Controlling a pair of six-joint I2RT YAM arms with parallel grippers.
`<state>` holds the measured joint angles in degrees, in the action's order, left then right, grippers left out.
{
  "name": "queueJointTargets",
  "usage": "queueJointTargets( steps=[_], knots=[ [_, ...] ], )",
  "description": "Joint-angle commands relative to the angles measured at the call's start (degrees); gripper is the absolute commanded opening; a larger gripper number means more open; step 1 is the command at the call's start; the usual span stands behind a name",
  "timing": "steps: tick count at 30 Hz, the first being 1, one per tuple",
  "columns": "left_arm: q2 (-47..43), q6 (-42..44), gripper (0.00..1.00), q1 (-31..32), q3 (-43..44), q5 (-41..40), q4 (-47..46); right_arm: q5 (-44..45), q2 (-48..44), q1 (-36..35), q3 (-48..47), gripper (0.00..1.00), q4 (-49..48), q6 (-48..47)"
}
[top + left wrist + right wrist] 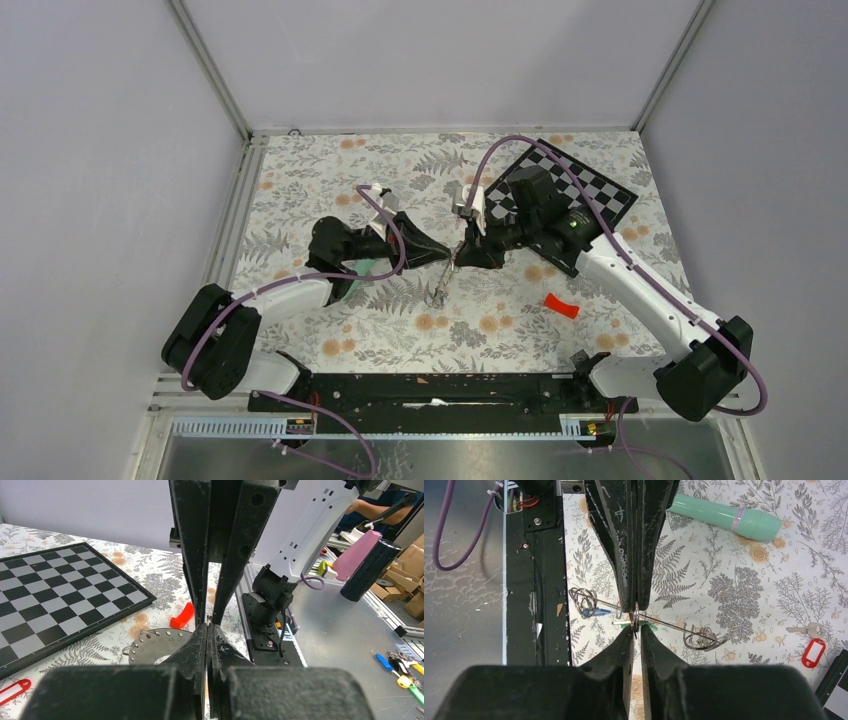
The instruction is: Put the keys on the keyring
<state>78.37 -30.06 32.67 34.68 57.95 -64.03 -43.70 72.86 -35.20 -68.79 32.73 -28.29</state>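
Nearest, a red curved piece [562,305] lies in front of the chessboard [590,190]. Left of the board's near corner, the 2 arms meet tip to tip. The left gripper [208,630] and the right gripper [636,631] are both pinched tight on the thin keyring [636,617], with a green-tagged key [649,626] at the ring. Farther back, a red-tagged key [811,650] lies just beside the board's edge.

Plain grey walls [90,150] enclose a floral-patterned table [300,170]; even light.
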Motion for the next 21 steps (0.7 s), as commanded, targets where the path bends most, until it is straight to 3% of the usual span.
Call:
queueJointTargets(
  steps=[1, 7, 21],
  knots=[
    [-1.0, -1.2, 0.00, 0.0, 0.2, -1.5, -8.0, -2.0, 0.7, 0.0, 0.7, 0.22, -2.9, 1.3],
    [-1.0, -0.9, 0.00, 0.0, -0.5, -1.9, -8.1, -0.1, -1.2, 0.0, 0.4, 0.36, -3.2, 0.9],
    [-1.0, -0.4, 0.00, 0.0, -0.3, -1.6, -6.8, 1.0, -2.6, 0.6, -3.1, 0.36, -2.4, 0.2]
  ],
)
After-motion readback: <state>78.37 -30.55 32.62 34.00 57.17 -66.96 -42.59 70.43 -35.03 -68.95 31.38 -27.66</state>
